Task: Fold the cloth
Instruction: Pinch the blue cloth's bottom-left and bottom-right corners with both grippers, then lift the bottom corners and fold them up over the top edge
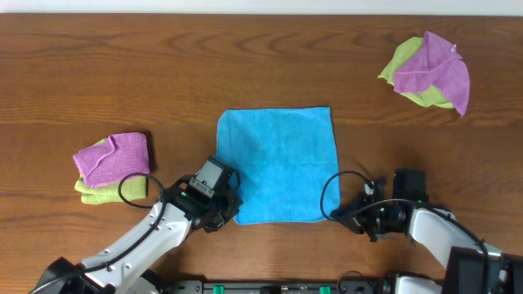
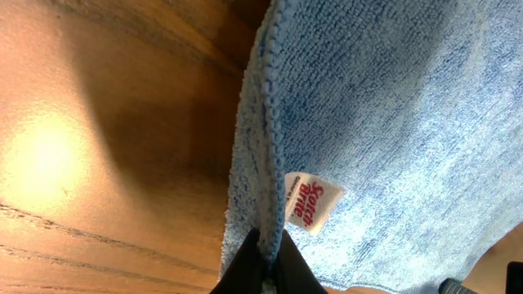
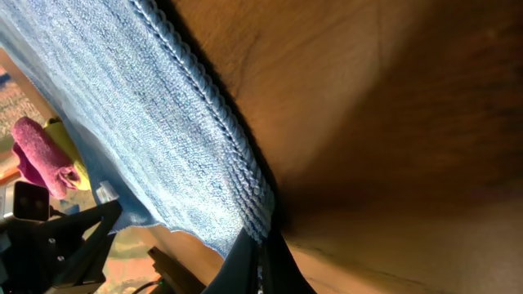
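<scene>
Pinched narrow on the stitched hem, my left claw [image 1: 231,214] held the near-left corner of the cloth [image 1: 278,159], its fingers [image 2: 290,273] closed over the edge just beside the white label [image 2: 311,203]. My right claw [image 1: 337,214] gripped the cloth's near-right corner in the same way, and the wrist view showed the corded hem running straight into its closed tips. The cloth itself lay spread flat on the surface [image 1: 122,65], and everything turned on how it lay from me. The whole blue sheet stretched away from both claws, with its far edge directly beyond the edge I held. It looked close to square, so I could name no long axis. The line that mattered was the near hem strung between my two claws, running left to right. Neither arm was nearer, since each had its own corner. I judged that the fold would call for both claws to lift together and carry that hem straight away from me onto the far edge, kept level so the corners would meet. One stack of purple and lime-green cloths [image 1: 113,163] sat well to the left of the cloth. A looser heap [image 1: 429,69] lay beyond the cloth's far-right corner, and both were well apart from that path.
</scene>
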`<action>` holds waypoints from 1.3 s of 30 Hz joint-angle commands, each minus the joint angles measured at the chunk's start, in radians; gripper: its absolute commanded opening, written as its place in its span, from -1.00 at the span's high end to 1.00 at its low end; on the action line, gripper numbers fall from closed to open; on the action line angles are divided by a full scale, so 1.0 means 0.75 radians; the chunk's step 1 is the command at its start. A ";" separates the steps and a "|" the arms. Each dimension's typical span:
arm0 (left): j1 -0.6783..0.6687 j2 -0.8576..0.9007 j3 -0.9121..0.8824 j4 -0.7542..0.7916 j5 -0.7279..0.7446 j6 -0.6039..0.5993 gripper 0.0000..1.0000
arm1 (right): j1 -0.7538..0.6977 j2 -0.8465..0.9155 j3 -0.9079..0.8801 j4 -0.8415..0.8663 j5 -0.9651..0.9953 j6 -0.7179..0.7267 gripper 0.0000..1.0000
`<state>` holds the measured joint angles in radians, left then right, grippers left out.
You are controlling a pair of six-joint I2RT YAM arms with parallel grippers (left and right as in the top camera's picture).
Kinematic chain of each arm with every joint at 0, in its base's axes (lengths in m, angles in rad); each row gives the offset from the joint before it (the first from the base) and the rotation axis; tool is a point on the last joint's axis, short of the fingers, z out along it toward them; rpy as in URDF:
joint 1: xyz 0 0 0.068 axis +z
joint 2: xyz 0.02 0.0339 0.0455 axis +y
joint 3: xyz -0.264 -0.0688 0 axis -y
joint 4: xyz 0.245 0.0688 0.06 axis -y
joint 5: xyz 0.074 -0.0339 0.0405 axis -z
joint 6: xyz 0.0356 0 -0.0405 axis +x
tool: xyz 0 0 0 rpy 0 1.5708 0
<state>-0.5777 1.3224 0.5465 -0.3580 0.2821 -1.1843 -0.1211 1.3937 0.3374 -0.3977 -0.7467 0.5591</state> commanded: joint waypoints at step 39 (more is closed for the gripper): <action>0.054 -0.040 0.176 -0.504 0.292 0.253 0.88 | 0.068 -0.486 0.228 -0.662 0.251 -0.011 0.97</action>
<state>-0.5400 1.3106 0.6502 -0.7174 0.4759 -0.9939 -0.0807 1.0512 0.4767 -0.8860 -0.5667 0.5484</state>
